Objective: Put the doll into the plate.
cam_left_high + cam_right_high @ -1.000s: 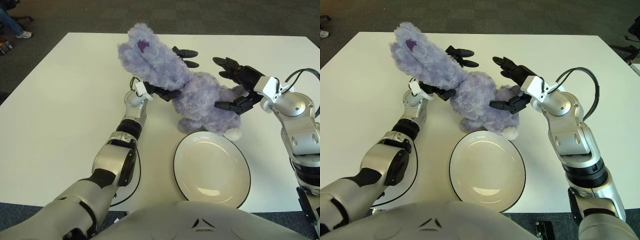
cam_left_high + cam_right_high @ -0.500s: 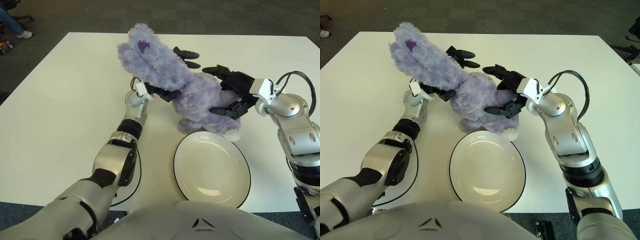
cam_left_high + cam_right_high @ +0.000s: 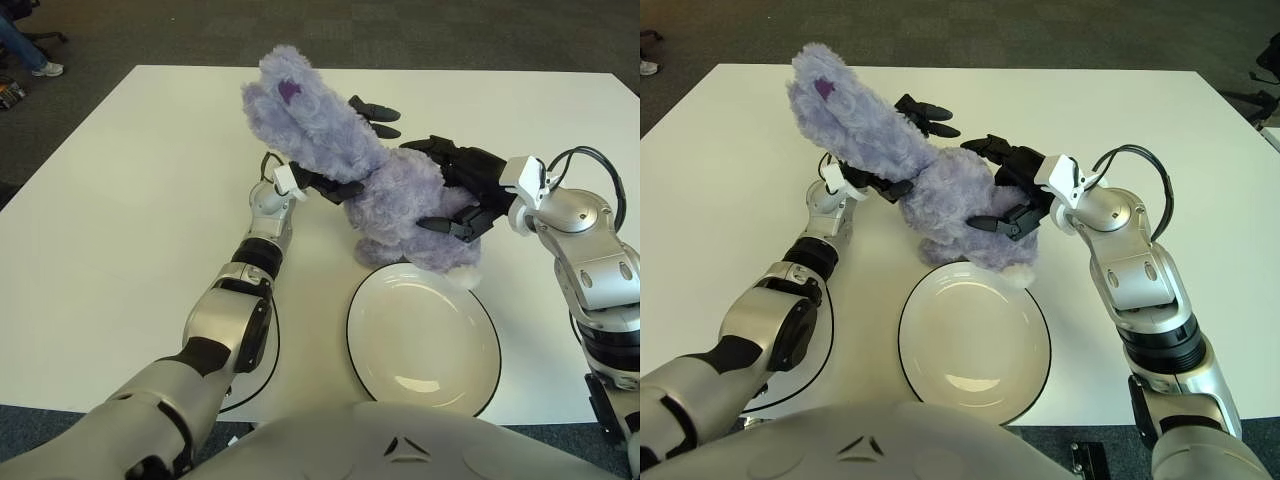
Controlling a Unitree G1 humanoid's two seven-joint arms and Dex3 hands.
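A fluffy purple doll [image 3: 375, 185] stands on the white table just behind the plate, its head [image 3: 295, 105] raised toward the back left. My left hand [image 3: 350, 145] is shut on the doll's neck, thumb below and fingers over the top. From the right, my right hand [image 3: 440, 185] is around the doll's rear, not yet gripping it, its black fingers at the fur above and below. The white plate [image 3: 420, 345] with a thin black rim lies near the table's front edge with nothing on it; the doll's pale foot [image 3: 462, 272] just touches its far rim.
The white table [image 3: 130, 200] extends wide to the left and behind the doll. A black cable [image 3: 272, 365] loops on the table beside my left forearm. Dark carpet surrounds the table, and a person's shoe [image 3: 45, 68] shows at the far left.
My right hand has moved left from beside the doll and partly closed its fingers around the doll's rear. The doll has shifted slightly right and leaned more upright; the left hand keeps its hold.
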